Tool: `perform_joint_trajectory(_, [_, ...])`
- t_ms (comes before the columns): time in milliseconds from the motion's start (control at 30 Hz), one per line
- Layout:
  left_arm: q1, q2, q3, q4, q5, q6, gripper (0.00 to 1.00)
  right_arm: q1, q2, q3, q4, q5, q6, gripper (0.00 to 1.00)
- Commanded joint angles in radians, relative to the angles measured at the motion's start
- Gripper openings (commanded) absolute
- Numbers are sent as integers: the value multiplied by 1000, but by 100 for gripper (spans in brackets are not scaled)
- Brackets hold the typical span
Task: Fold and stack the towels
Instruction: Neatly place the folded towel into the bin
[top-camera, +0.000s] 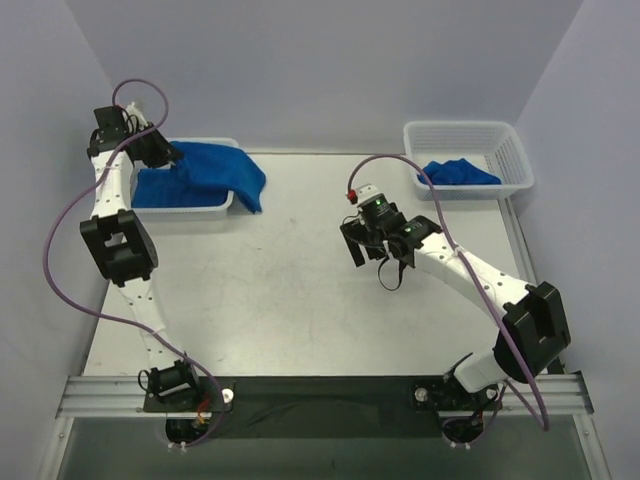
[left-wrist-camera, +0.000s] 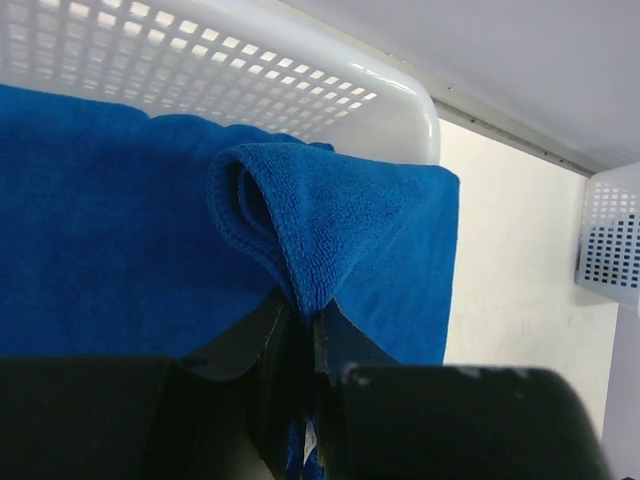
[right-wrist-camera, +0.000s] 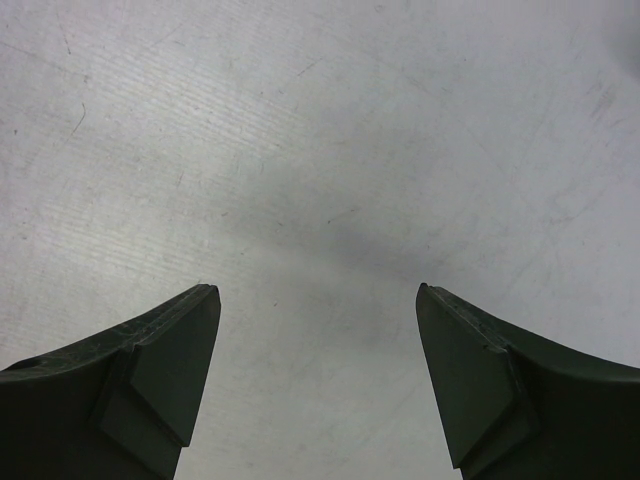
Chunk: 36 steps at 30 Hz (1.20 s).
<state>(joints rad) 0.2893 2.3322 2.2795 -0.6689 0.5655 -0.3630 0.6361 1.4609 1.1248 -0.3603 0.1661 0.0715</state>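
The bench (top-camera: 300, 300) is taken in from above and behind the arm bases (top-camera: 178, 383) by the top camera, tilted down. The left wrist view is shot very close along the left tool (left-wrist-camera: 300, 315) at the towel (left-wrist-camera: 340, 230) and basket (left-wrist-camera: 330, 95), both also seen far left from above. The right wrist view is pointed down, near the bench, past the right tool (right-wrist-camera: 315, 290)

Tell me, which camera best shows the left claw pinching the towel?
Left wrist view: the left gripper pinches a towel fold up close. The top view shows it small, at the basket. The right wrist view shows none of it.
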Motion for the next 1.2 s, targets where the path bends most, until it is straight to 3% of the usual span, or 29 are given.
perform_joint_trajectory(0, [25,-14,75,-20,-61,15,0,-6,27,53,-23,-5,-19,81])
perform_joint_trajectory(400, [60,26,109,-81,-190,104,0,-10,101,122,-34,-27,-32,80])
perform_joint_trajectory(1167, [85,96,143,-5,-181,85,0,-9,141,158,-42,-36,-9,80])
